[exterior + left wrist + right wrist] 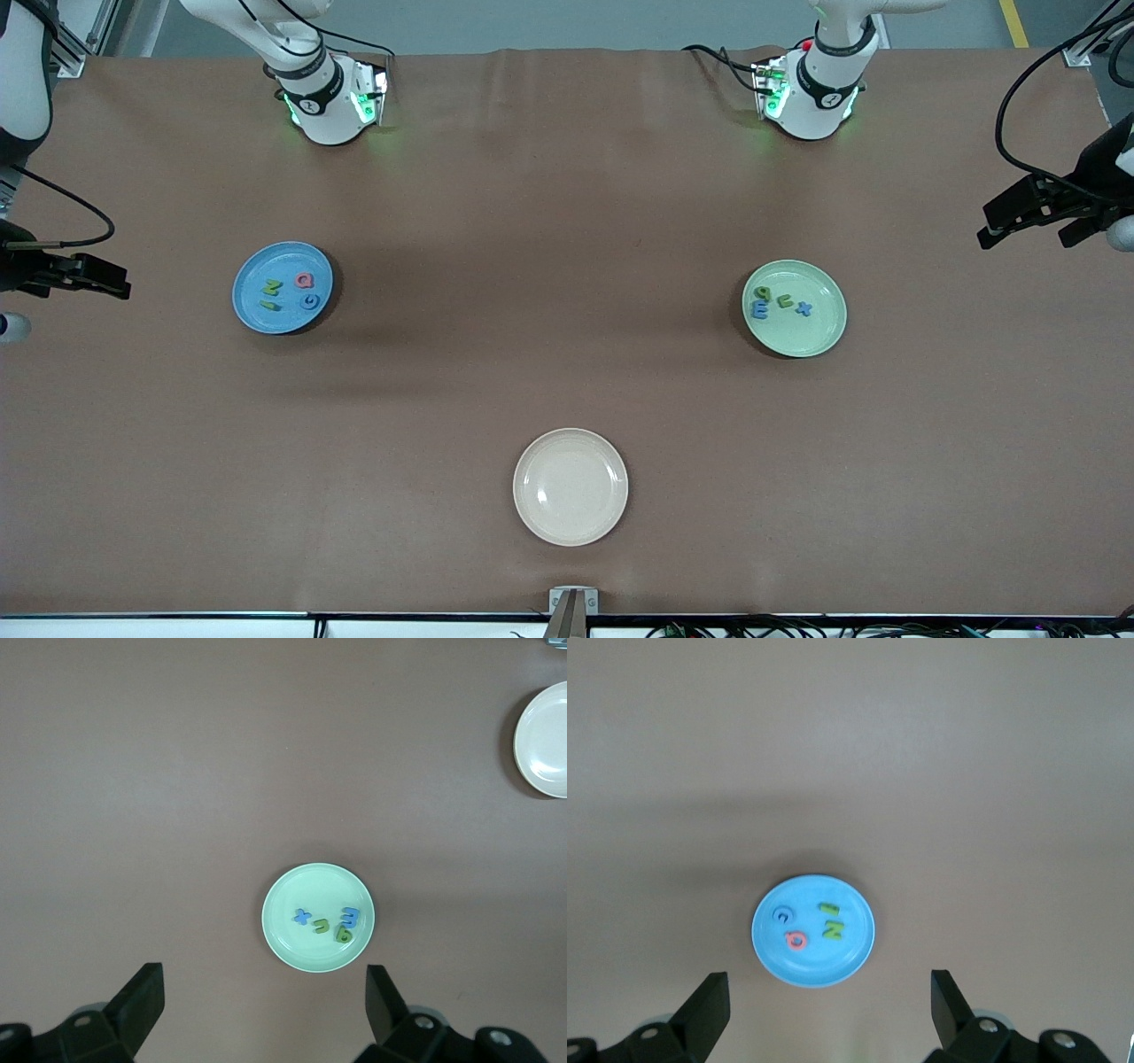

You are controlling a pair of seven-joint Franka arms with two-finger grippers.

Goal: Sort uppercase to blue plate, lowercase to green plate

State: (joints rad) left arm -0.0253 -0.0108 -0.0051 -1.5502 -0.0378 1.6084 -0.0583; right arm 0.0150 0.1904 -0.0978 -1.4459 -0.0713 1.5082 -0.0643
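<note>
Front view showed the blue plate (283, 288) toward the right arm's end of the table, holding four uppercase letters: the pinkish-red Q (304, 280) at about one o'clock on the plate, the blue G (309, 301) at four o'clock, the green N (271, 287) near nine o'clock and the green I-like letter (270, 306) at seven o'clock. The green plate (794, 308) sat toward the left arm's end, carrying the lowercase set in a loose row: the green a-like letter (763, 292), the blue m (760, 309), the green u (784, 301) and the blue x (803, 308). A cream-white plate (570, 486) lay nearer the camera, between the two. The left gripper (264, 1005) waited high above the green plate, released, fingers spread wide. The right gripper (830, 1010) waited high above the blue plate, likewise released.
</note>
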